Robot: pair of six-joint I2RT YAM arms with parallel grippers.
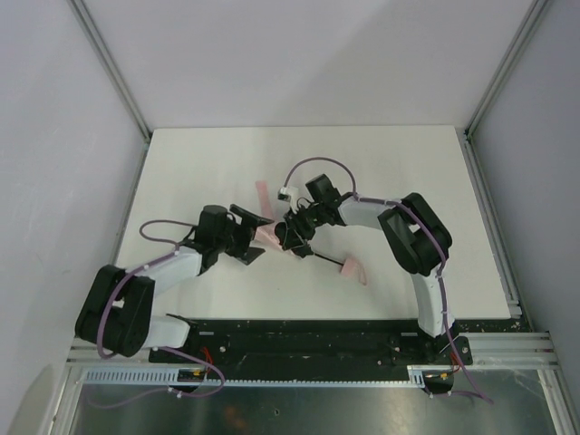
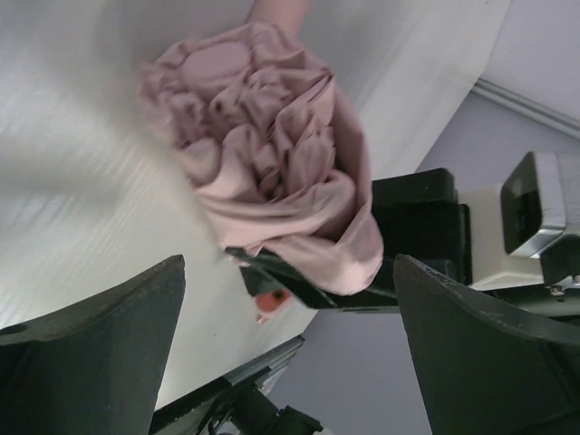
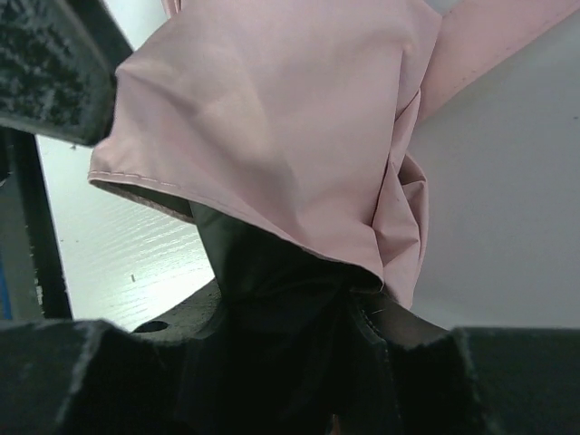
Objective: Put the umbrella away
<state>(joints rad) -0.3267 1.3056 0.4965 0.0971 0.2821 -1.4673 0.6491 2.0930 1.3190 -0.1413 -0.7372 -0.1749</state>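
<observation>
The umbrella [image 1: 269,237] lies in the middle of the white table, its pale pink fabric bunched up. Its thin black shaft [image 1: 326,261] runs right to the small pink handle [image 1: 352,268], and a pink strap [image 1: 263,193] points away at the back. My right gripper [image 1: 292,237] is shut on the umbrella's fabric [image 3: 272,118] close to the shaft end. My left gripper [image 1: 257,234] stands wide open just left of the bundle. In the left wrist view the crumpled fabric [image 2: 263,136] sits ahead of the fingers [image 2: 100,353], apart from both.
The white table [image 1: 199,172] is bounded by grey walls and metal frame posts [image 1: 109,68] on the left and right. A black base rail [image 1: 308,340] runs along the near edge. Purple cables loop over both arms.
</observation>
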